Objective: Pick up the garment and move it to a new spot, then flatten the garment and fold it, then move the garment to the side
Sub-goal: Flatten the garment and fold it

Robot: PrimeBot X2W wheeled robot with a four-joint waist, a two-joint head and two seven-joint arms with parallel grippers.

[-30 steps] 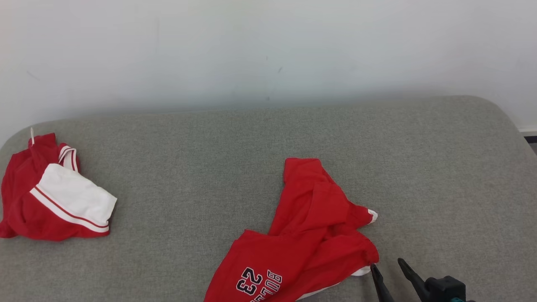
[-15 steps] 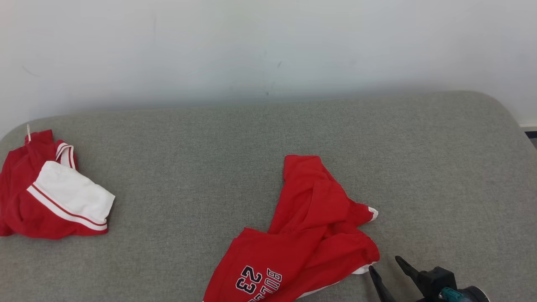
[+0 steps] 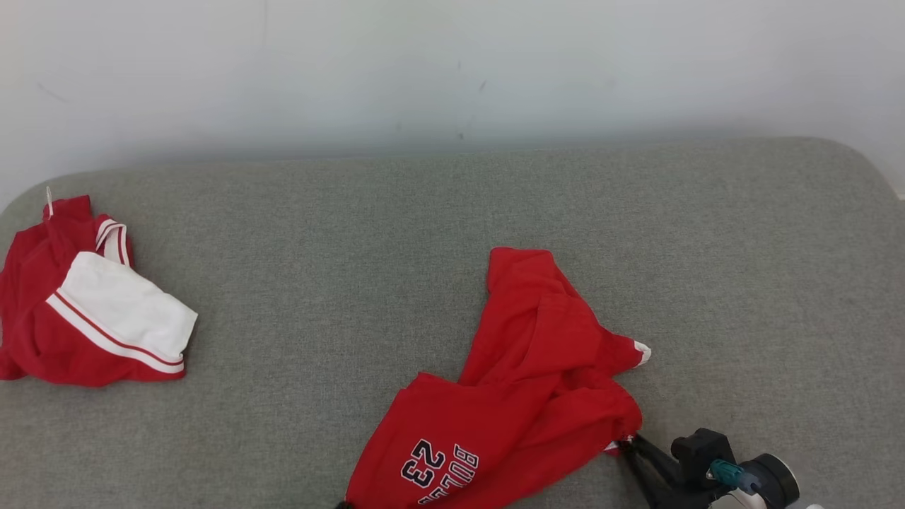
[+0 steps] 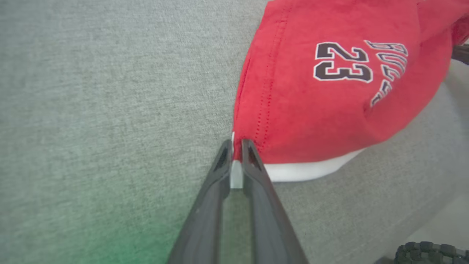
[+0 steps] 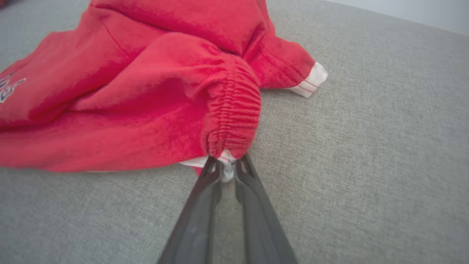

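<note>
**Desk:** Where is the garment (image 3: 523, 396), and have you got it?

**Me:** It's crumpled on the grey cushion (image 3: 353, 283), toward my near right, well apart from the other red and white piece (image 3: 85, 318) at far left. My left gripper (image 4: 236, 146) is nipped almost closed on the corner of the white hem (image 4: 311, 170); my right gripper (image 5: 227, 163) is pinched likewise on the trim just under the gathered waistband (image 5: 234, 117).

**Desk:** How will you lift?

**Me:** I'd raise both hands together and level, then draw them apart so the cloth hangs taut; each bite looks thin, so I judge a jerk could slip it.

**Desk:** Which view do you trust?

**Me:** The wrist views show cloth between the fingers; the head view gives me most of the heap and the bare cushion for a new spot, but the bites are too small there to judge.
</note>
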